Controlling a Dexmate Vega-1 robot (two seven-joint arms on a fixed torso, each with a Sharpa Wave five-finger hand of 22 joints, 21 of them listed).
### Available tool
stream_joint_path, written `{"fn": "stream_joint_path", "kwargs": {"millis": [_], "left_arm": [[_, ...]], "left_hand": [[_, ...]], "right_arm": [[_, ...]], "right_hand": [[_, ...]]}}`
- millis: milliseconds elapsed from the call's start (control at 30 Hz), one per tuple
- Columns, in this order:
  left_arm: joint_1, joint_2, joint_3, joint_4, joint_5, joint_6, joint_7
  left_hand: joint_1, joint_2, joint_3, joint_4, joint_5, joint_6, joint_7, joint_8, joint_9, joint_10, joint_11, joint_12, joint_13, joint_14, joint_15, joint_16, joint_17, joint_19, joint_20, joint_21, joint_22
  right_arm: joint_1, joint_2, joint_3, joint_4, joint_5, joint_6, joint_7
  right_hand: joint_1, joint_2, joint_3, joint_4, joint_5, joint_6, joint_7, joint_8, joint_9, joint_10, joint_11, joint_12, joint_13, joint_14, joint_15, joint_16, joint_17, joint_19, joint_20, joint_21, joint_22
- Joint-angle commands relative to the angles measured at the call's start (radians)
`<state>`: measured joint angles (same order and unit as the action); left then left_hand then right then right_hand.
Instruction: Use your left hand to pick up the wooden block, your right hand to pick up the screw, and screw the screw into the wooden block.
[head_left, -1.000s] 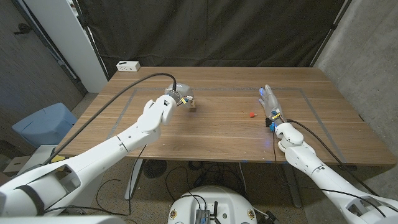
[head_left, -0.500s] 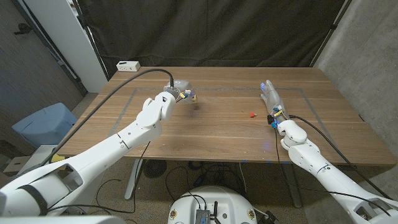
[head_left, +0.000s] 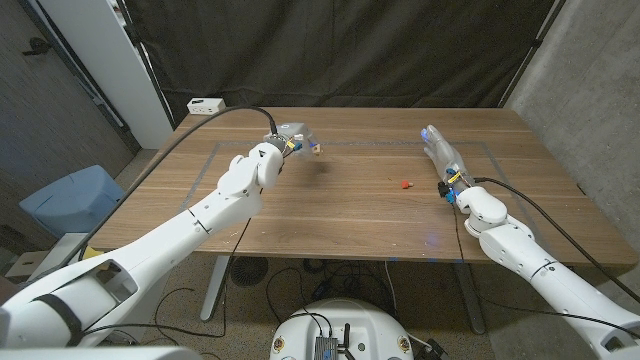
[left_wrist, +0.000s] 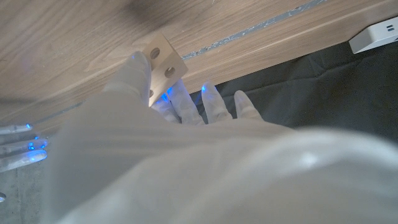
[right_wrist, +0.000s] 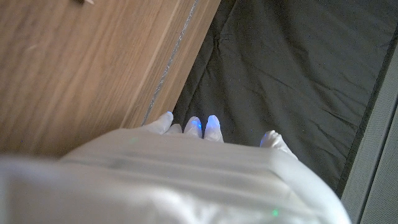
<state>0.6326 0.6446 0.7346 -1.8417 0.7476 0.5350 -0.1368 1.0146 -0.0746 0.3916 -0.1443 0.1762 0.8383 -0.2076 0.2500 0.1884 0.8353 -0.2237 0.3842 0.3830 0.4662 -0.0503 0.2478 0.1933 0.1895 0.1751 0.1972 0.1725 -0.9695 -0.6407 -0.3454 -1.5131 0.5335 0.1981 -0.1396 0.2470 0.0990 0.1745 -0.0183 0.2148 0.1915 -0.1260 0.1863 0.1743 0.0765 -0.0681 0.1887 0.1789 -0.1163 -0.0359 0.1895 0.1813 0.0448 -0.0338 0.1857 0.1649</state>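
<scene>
My left hand holds the small wooden block pinched at its fingertips, lifted above the table over its own shadow. In the left wrist view the block shows two round holes on one face, with my left hand gripping it from below. The small red screw lies on the wooden table, right of centre. My right hand hovers just right of and beyond the screw, fingers stretched out and together, holding nothing. In the right wrist view its fingertips reach past the table's far edge.
A white power strip lies at the table's far left corner, also in the left wrist view. A pale taped line frames the work area. A dark curtain hangs behind; a blue bin stands left of the table.
My left hand has lifted the block off the table and carried it a little farther away. My right hand has moved slightly right and farther back, still holding nothing.
</scene>
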Motion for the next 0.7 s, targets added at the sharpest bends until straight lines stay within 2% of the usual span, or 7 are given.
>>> {"fn": "stream_joint_path", "kwargs": {"millis": [33,267,400,500,700], "left_arm": [[-0.021,-0.006,-0.007,0.019,-0.136,-0.017,0.072],[-0.022,-0.006,-0.026,0.050,-0.220,-0.085,0.143],[-0.027,-0.008,-0.036,0.078,-0.272,-0.135,0.175],[-0.032,-0.015,-0.039,0.097,-0.306,-0.159,0.191],[-0.039,-0.034,-0.046,0.124,-0.368,-0.176,0.215]], "left_hand": [[0.003,0.009,-0.004,-0.003,0.002,0.008,-0.001,-0.004,0.003,0.012,0.001,0.001,0.005,0.008,-0.088,0.003,0.003,0.000,0.008,-0.004,0.002],[0.006,0.011,-0.007,-0.004,0.003,0.006,0.000,-0.008,0.003,0.012,0.001,-0.002,0.007,0.010,-0.091,0.003,0.003,0.003,0.008,-0.003,0.002],[0.008,0.012,-0.009,-0.005,0.003,0.007,-0.003,-0.010,0.003,0.012,0.001,-0.004,0.009,0.013,-0.098,0.003,0.003,0.005,0.002,-0.003,0.001],[0.010,0.011,-0.012,-0.006,0.003,0.001,-0.006,-0.014,0.004,0.011,0.001,-0.007,0.010,0.002,-0.091,-0.002,0.003,0.003,0.001,-0.004,0.001],[0.011,0.011,-0.015,-0.006,0.003,0.002,-0.007,-0.017,0.004,0.007,0.002,-0.012,0.012,-0.002,-0.084,-0.005,0.002,0.001,0.000,-0.005,0.001]], "right_arm": [[-0.013,-0.091,0.007,-0.085,-0.050,-0.066,0.001],[-0.006,-0.106,0.008,-0.084,-0.079,-0.049,0.008],[-0.005,-0.124,0.009,-0.094,-0.093,-0.056,0.015],[-0.005,-0.145,0.012,-0.104,-0.108,-0.058,0.024],[-0.004,-0.185,0.018,-0.125,-0.122,-0.078,0.049]], "right_hand": [[0.031,0.001,0.010,-0.020,0.002,0.016,-0.008,0.010,0.004,0.003,-0.008,0.001,0.004,-0.004,-0.032,0.002,0.000,0.002,-0.024,0.000,0.002],[0.101,0.017,0.048,-0.072,-0.001,0.027,0.013,0.012,0.007,0.010,-0.003,0.003,0.004,0.005,-0.028,0.005,-0.001,0.015,-0.012,0.003,0.001],[0.118,0.017,0.057,-0.087,0.006,0.030,0.018,0.013,0.007,0.011,-0.003,0.003,0.004,0.007,-0.026,0.005,-0.001,0.018,-0.011,0.003,0.001],[0.126,0.015,0.061,-0.093,0.009,0.031,0.019,0.013,0.007,0.011,-0.003,0.003,0.004,0.008,-0.026,0.005,-0.001,0.019,-0.010,0.003,0.001],[0.141,0.003,0.065,-0.110,0.015,0.029,0.021,0.012,0.007,0.008,-0.002,0.002,0.005,0.006,-0.022,0.003,-0.001,0.021,-0.009,0.003,0.001]]}}
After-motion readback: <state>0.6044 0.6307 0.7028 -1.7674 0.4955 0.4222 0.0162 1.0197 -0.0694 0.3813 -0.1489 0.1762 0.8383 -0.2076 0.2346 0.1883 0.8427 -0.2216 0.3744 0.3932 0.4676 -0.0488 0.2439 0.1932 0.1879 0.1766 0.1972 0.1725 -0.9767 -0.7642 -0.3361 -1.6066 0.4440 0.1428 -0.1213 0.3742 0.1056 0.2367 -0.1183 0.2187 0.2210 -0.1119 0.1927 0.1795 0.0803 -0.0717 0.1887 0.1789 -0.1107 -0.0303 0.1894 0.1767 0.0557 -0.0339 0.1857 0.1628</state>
